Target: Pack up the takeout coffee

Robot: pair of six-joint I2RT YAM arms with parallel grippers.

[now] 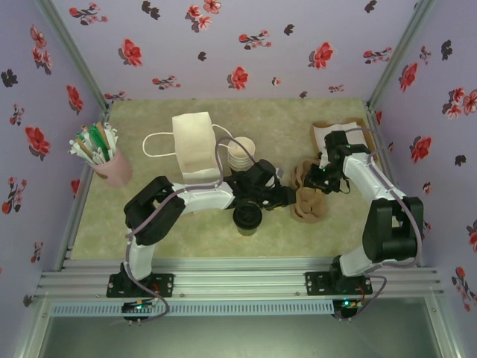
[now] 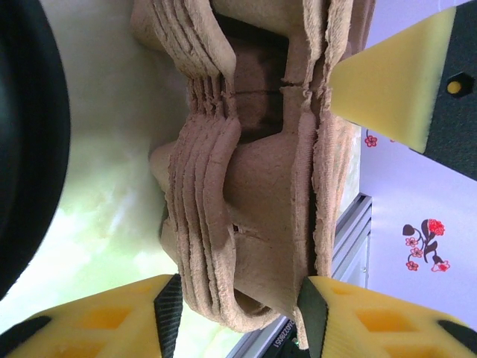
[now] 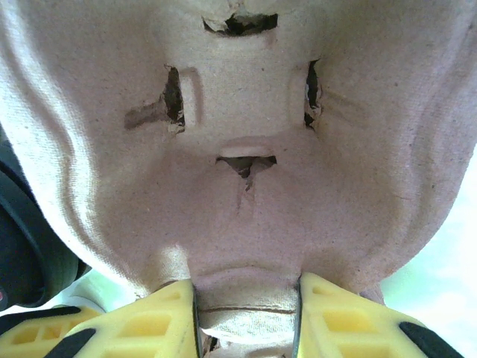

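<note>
Nearest me, close to the middle of the bench's (image 1: 186, 237) near edge, stands the takeout coffee (image 1: 247, 218), a small dark paper cup capped with a round black plastic lid. It is upright, its long axis straight up from the pale green mat.

The left claw (image 1: 286, 196) sits just beyond the cup and a little to the right, pointing away from it toward the right edge. That puts the cup at the near side of that wrist, and the left arm is plainly the nearer one. Its yellow foam pads (image 2: 97, 322) stand spread, astride the ragged rim of a stack of brown moulded-pulp cup carriers (image 1: 308, 205), and they are not pinching it as far as I can see. The carriers are fibrous and soft-edged, nested in layers and tipped on edge.

From the far side, the right claw (image 1: 317, 181) is clamped on a pulp tab of the same stack. My guess is that a carrier must come free before the cup moves.

Further back, a stack of cream-rimmed paper cups (image 1: 241, 153) stands beside a white paper bag with cord handles (image 1: 197, 145). A pink cup of straws (image 1: 113, 170) stands by the left edge.
</note>
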